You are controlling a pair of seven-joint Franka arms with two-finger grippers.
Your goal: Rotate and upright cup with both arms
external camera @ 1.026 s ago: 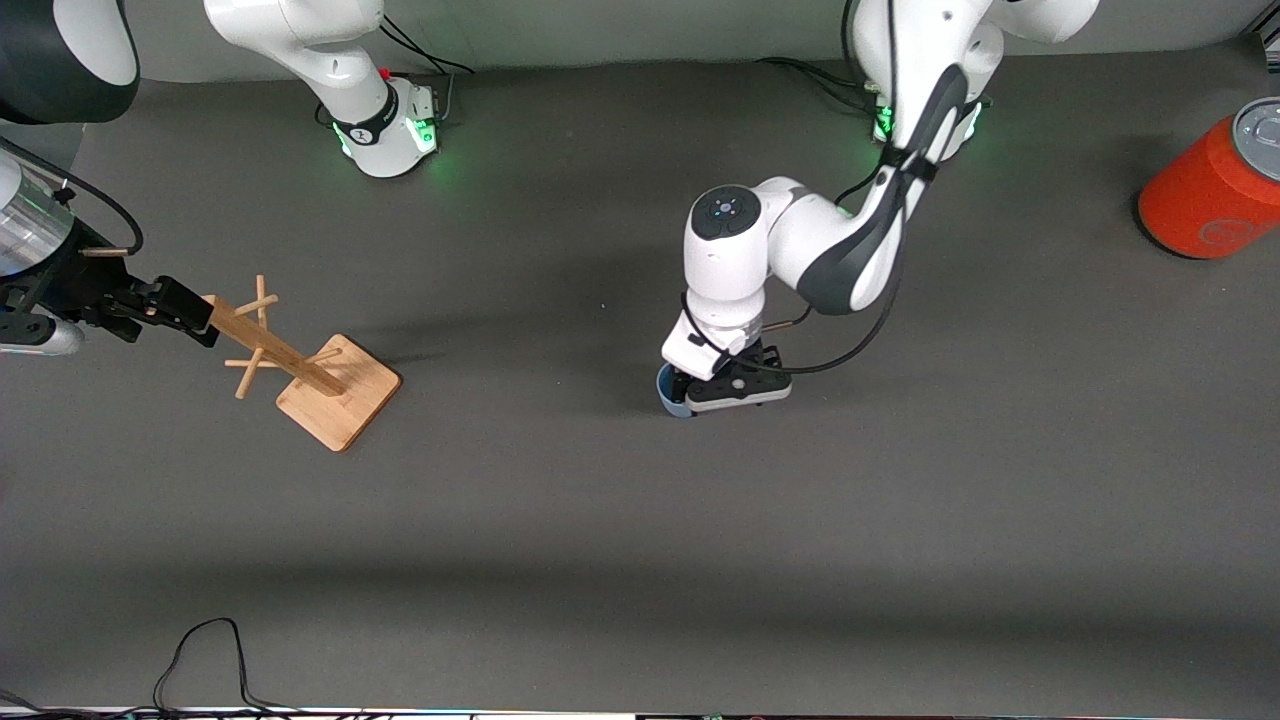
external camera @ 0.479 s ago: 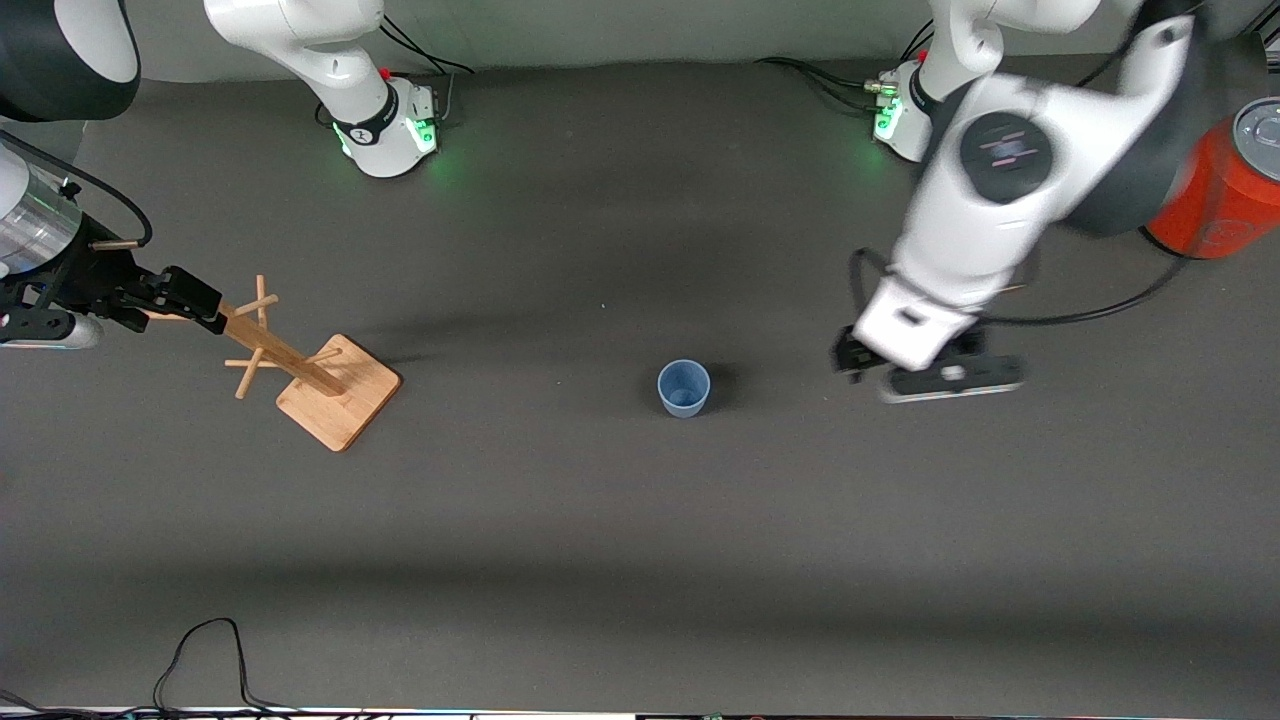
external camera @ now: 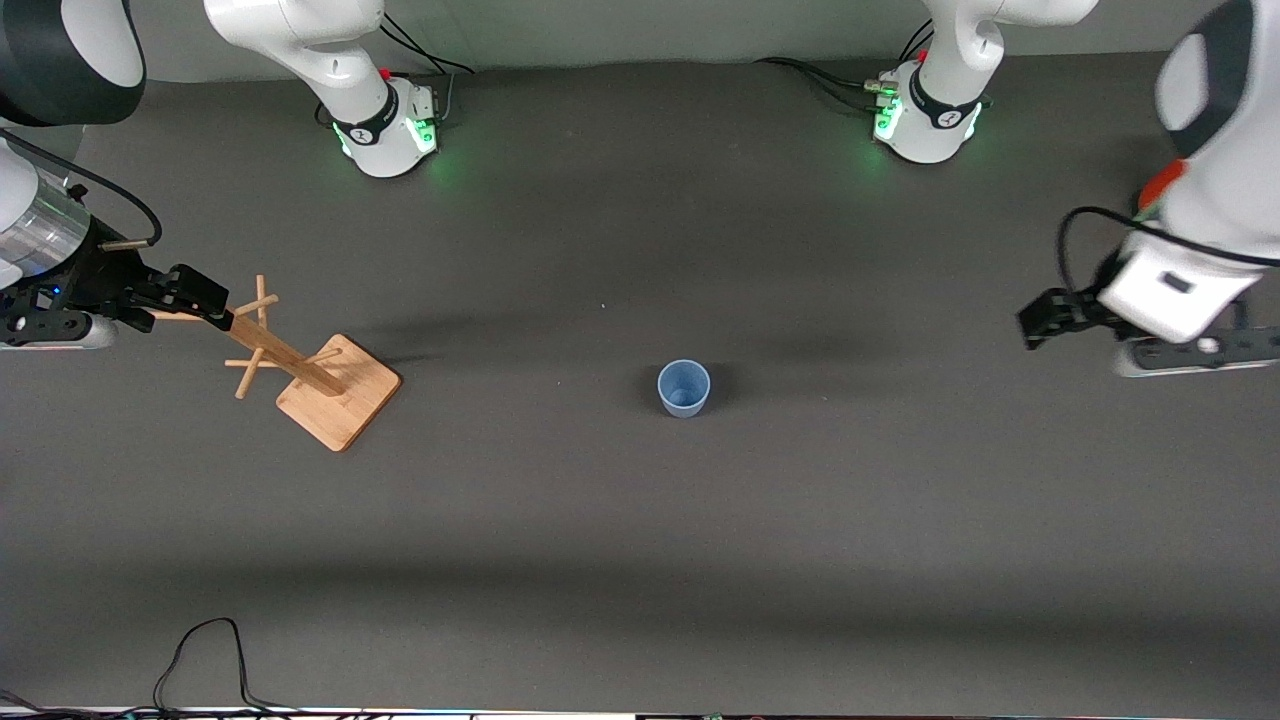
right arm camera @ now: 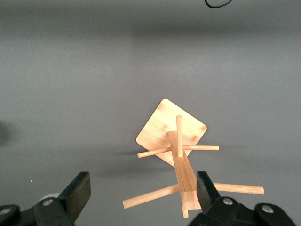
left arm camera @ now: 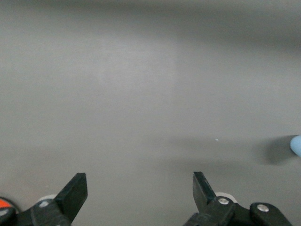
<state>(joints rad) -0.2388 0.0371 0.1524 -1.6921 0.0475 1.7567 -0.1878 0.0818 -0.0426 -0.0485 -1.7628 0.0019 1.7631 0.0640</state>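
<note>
The light-blue cup (external camera: 684, 388) stands upright, mouth up, on the dark table near its middle. A sliver of it shows at the edge of the left wrist view (left arm camera: 296, 145). My left gripper (external camera: 1036, 327) is open and empty, in the air over the left arm's end of the table, well apart from the cup; the left wrist view (left arm camera: 139, 181) shows only bare table between its fingers. My right gripper (external camera: 205, 298) is open at the top of the wooden peg rack (external camera: 300, 370). In the right wrist view (right arm camera: 141, 181) the rack's post (right arm camera: 184, 174) lies between the fingers, close to one.
The rack's square base (external camera: 340, 392) rests toward the right arm's end of the table. A bit of the orange can (external camera: 1160, 182) shows past the left arm. A black cable (external camera: 205, 655) loops at the table edge nearest the camera.
My left gripper has let go of the cup and swung away toward the left arm's end of the table. The cup stays upright where it was. My right gripper barely shifted.
</note>
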